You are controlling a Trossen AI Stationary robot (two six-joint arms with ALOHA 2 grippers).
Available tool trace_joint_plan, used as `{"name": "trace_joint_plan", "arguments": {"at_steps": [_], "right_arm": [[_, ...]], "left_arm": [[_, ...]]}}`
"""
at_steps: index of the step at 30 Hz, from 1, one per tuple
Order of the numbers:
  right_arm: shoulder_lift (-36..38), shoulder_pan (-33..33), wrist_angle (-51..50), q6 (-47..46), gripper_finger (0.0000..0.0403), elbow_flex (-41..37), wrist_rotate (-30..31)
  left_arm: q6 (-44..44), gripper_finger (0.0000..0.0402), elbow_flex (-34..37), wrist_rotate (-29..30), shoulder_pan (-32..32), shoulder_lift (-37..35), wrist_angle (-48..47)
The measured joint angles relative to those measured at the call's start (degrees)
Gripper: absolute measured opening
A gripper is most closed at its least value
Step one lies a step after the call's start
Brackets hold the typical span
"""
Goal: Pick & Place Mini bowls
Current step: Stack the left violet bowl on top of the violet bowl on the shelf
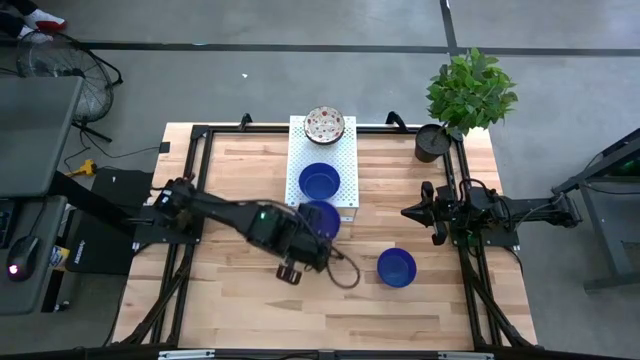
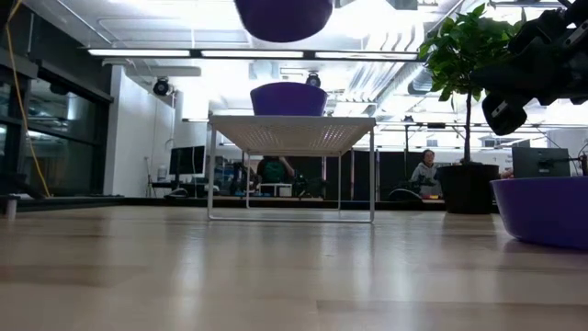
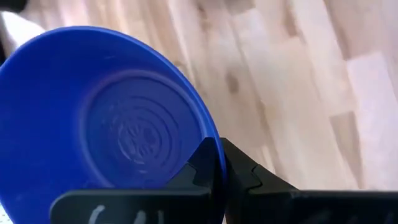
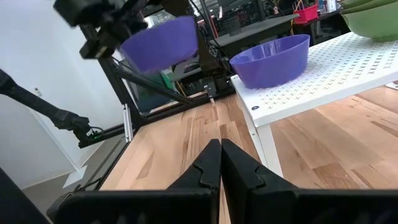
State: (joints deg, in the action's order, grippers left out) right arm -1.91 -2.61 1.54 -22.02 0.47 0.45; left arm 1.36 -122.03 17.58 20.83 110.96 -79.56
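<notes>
Blue mini bowl (image 3: 106, 118) rim pinched between clenched left gripper (image 3: 214, 171) fingers, bowl body beside them, lifted off wooden table (image 1: 240, 310) by white rack (image 1: 322, 200). Right gripper (image 4: 221, 165) closed, empty, well apart.

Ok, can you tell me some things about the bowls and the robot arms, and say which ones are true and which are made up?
1. The left gripper is shut on the rim of a blue bowl. True.
2. That held bowl is resting on the wooden table. False: it is lifted in the air beside the white shelf.
3. A blue bowl on the shelf sits in front of a speckled bowl. True.
4. The right gripper holds a bowl too. False: it is shut on nothing.
5. The blue bowl on the table is upside down. False: it stands upright.
</notes>
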Motion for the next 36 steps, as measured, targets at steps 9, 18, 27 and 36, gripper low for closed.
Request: {"name": "trace_joint_plan", "arguments": {"at_steps": [9,18,27,36], "right_arm": [[0.02,-0.02,0.00,0.02,0.0000,-0.02,0.00],[0.02,-0.01,0.00,0.00,0.0000,0.00,0.02],[0.02,-0.01,0.00,0.01,0.0000,0.00,0.01],[0.02,0.00,0.00,0.00,0.0000,0.00,0.02]], "left_arm": [[5.52,0.0000,-1.49,-0.10,-7.31,0.00,-1.80],[10.41,0.0000,-1.49,-1.46,-13.52,0.00,-1.50],[13.51,0.0000,-1.49,-3.63,-16.77,0.00,-1.59],[12.99,0.0000,-1.47,-3.45,-18.83,0.00,-1.60]]}}
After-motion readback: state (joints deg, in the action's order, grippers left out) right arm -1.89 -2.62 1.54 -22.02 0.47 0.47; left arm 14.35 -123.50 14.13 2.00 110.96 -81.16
